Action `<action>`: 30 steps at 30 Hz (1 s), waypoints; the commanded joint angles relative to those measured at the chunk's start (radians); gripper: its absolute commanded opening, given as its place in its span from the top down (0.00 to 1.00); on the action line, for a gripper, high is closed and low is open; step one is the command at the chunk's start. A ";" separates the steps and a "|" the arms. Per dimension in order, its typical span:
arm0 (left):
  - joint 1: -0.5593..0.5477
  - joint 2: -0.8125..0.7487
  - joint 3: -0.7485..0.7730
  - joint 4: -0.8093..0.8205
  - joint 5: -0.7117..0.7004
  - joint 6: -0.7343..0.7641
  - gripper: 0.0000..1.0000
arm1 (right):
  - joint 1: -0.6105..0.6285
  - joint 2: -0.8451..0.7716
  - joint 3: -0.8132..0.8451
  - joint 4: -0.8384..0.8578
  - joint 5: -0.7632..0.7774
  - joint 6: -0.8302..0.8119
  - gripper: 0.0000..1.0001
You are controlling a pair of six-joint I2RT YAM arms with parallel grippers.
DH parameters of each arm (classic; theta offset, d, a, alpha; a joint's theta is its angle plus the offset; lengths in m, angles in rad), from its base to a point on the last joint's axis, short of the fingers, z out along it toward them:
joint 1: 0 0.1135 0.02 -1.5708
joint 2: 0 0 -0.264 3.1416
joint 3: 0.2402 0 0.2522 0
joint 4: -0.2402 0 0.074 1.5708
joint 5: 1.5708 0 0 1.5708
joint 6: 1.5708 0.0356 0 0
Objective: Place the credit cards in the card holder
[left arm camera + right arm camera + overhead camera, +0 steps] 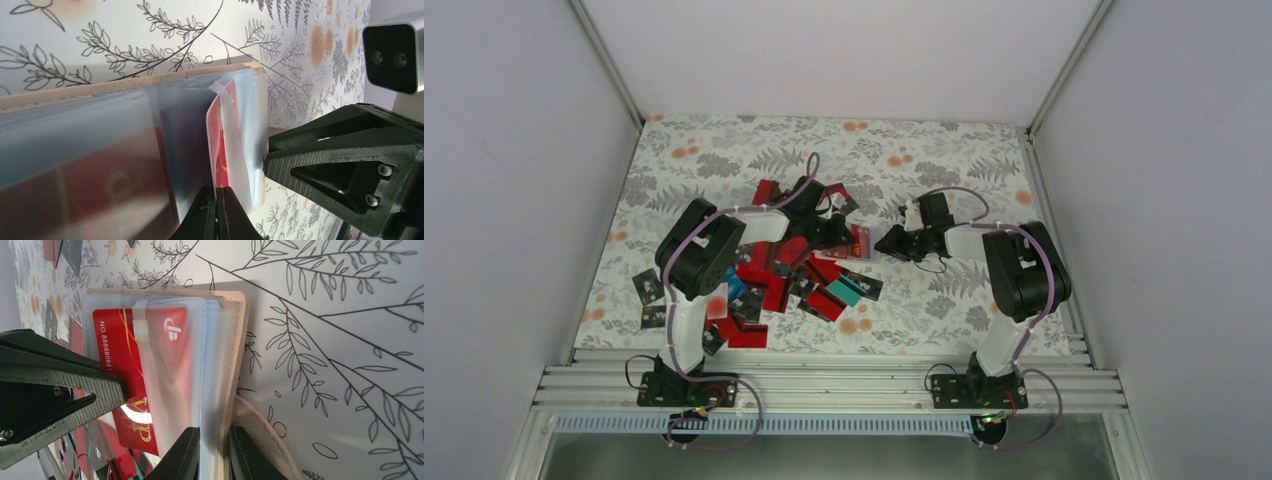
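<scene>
At mid-table (944, 160), beside the loose credit cards (774, 285), the card holder (239, 330) is light and floppy; its slick sleeves (172, 390) are probably best pinched at an edge; the stiff red card (112, 335) sits half inside; the left gripper (216, 212), jaws pressed together, nips its edge; the right gripper (214, 455), barely parted, clamps those sleeves.

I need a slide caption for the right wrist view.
Right pincer clamps the card holder; left pincer holds a red card partly sleeved.
</scene>
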 commanded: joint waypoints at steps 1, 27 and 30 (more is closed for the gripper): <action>-0.014 0.053 0.026 -0.089 -0.007 0.061 0.98 | 0.008 0.046 0.002 -0.052 0.007 -0.016 0.82; -0.014 0.126 0.102 -0.140 0.114 0.165 0.95 | 0.007 0.056 0.043 -0.060 0.007 -0.026 0.92; -0.014 0.137 0.104 -0.125 0.122 0.151 0.95 | 0.007 0.062 0.043 -0.062 0.003 -0.028 0.93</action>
